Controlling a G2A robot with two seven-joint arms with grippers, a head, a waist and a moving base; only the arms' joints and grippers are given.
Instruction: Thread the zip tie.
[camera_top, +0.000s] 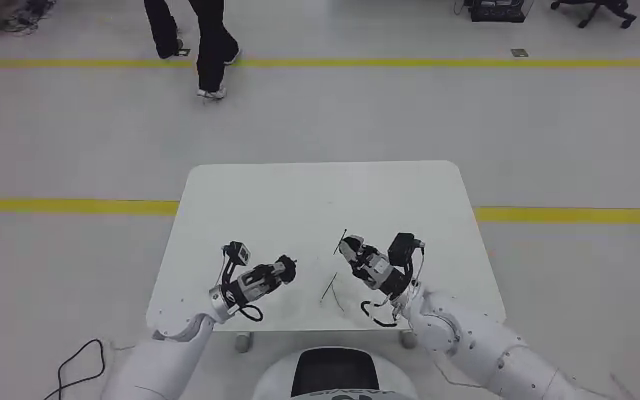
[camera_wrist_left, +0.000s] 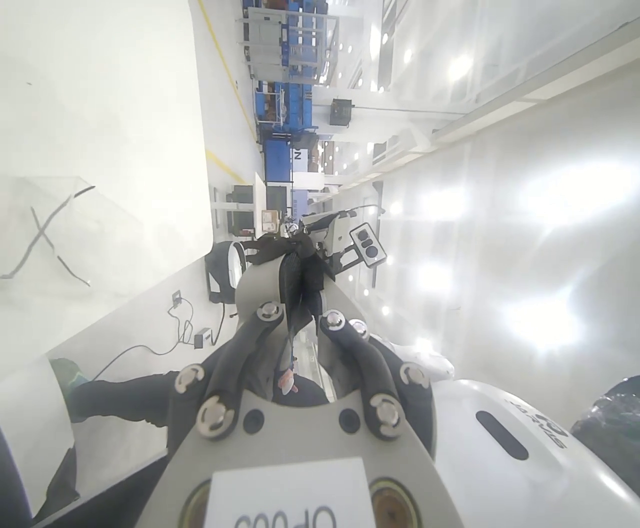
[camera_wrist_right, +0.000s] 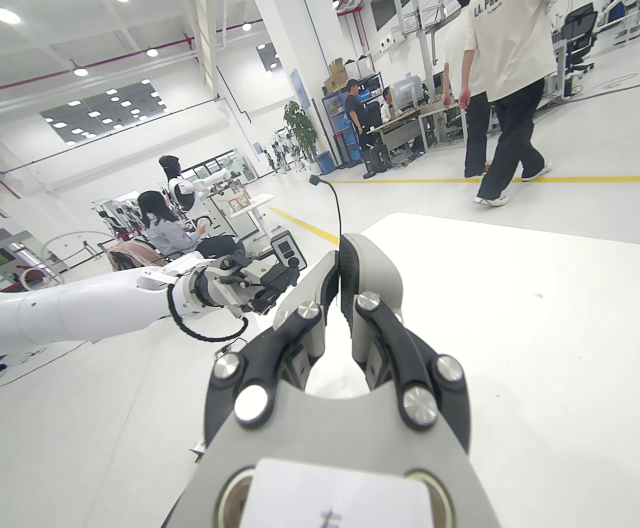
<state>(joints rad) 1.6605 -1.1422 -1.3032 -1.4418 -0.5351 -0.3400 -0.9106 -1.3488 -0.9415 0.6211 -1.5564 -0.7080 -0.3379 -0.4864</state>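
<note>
The right tool (camera_wrist_right: 339, 252) is closed on a thin black zip tie (camera_wrist_right: 339, 215), which stands up out of its fingertips and curves over to a small head at the free end. The left tool (camera_top: 285, 268) sits across a gap from it with its fingers pressed together. Whether it pinches anything I cannot tell.

The likely trouble is the long unsupported strap beyond the grip. It looks whippy, so the head could sway or twist and the two ends may never line up. The pinch is narrow too, so a sideways push could roll the tie between the pads or pull it free. The left tool, closed as it is, would probably bat the head aside rather than take it. Spare ties (camera_top: 328, 288) lie on the worktop (camera_top: 400, 190) below both tools and could be swept off.

Each tool carries a white sticker (camera_wrist_right: 330, 500) with dark print at its base, cut off by the frame
</note>
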